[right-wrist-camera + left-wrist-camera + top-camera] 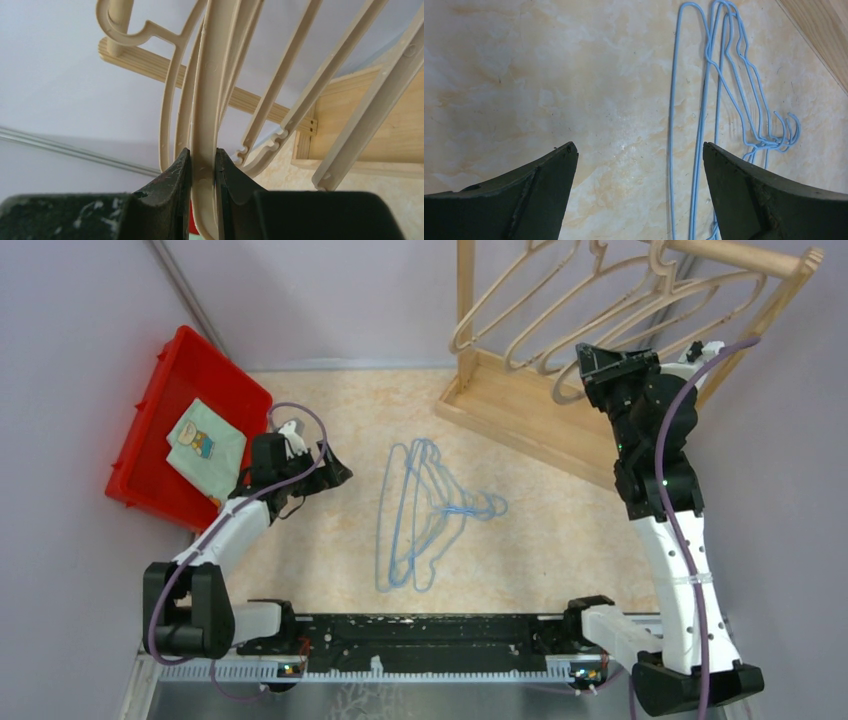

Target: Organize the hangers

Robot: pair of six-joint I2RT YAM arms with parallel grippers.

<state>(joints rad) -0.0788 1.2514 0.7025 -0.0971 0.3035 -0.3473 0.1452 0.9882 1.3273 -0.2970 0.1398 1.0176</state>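
Several thin light-blue wire hangers point(425, 508) lie in a loose pile on the marbled table, hooks pointing right; they also show in the left wrist view point(719, 100). Several beige hangers point(560, 310) hang on the wooden rack's rail point(740, 255). My left gripper point(335, 472) is open and empty, low over the table just left of the blue pile; its jaws point(638, 150) stand wide apart. My right gripper point(590, 365) is raised at the rack and shut on the lower edge of a beige hanger point(207, 90), fingers point(180, 175) pressing both sides.
A red bin point(185, 425) with a folded pale-green cloth point(205, 445) stands at the left, behind my left arm. The wooden rack's base point(530, 410) and upright post point(466, 300) occupy the back right. Walls close in on both sides.
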